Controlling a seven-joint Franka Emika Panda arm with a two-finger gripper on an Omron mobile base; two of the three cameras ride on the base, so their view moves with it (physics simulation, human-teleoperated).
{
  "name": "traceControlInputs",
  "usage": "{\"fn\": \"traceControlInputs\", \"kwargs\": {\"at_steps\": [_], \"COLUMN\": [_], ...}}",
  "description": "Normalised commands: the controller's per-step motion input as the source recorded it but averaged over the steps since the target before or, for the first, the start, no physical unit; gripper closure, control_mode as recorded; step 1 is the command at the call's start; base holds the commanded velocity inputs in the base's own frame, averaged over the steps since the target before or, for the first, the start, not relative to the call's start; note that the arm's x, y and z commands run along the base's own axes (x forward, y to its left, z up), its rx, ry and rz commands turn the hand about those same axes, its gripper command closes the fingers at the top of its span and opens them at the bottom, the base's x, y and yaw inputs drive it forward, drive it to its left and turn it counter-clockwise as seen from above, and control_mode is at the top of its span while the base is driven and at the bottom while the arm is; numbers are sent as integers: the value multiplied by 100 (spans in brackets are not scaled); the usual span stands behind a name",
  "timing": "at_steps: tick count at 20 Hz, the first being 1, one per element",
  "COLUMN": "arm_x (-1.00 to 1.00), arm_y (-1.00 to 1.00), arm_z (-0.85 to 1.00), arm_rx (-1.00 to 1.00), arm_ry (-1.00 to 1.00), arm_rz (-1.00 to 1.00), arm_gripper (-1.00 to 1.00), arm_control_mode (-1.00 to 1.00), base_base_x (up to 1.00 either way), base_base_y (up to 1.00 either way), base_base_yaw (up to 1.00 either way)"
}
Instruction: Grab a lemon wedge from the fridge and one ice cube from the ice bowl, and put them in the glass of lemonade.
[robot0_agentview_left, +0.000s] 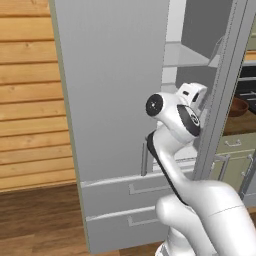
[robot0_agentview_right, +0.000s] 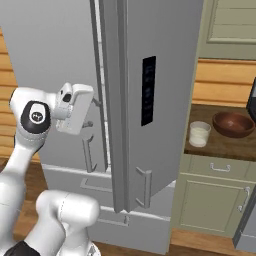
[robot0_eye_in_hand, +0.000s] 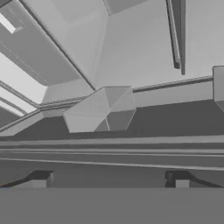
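Grey steel fridge (robot0_agentview_right: 150, 100), right door ajar; my gripper (robot0_eye_in_hand: 109, 181) reaches into the gap between the doors, fingertips (robot0_eye_in_hand: 41, 180) spread apart and holding nothing. Glass (robot0_agentview_right: 199, 134) stands on the counter (robot0_agentview_right: 220, 145) to the right, well apart from my hand, beside a brown bowl (robot0_agentview_right: 233, 124).

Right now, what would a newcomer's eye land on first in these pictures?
First the tall grey fridge, its right door ajar, filling the middle of both base views, with the white arm's gripper reaching into the gap between the doors. Next, on the wooden counter to the fridge's right, the glass of lemonade stands beside a brown bowl. In the hand view the finger tips stand apart before grey fridge surfaces.
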Motion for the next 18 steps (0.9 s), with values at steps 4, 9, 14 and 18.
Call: {"fn": "traceControlInputs", "kwargs": {"at_steps": [4,9,14,18], "arm_x": [13,32,36,28], "arm_y": [-2,-1,0,-4], "arm_z": [0,0,0,0], "arm_rx": [0,0,-2,-2], "arm_ry": [0,1,2,0], "arm_rz": [5,12,15,8], "arm_gripper": [-100,-100,-100,-100], "arm_control_mode": [-100,-100,-100,-100], "base_base_x": [0,0,0,0], "base_base_y": [0,0,0,0], "base_base_yaw": [0,0,0,0]}}
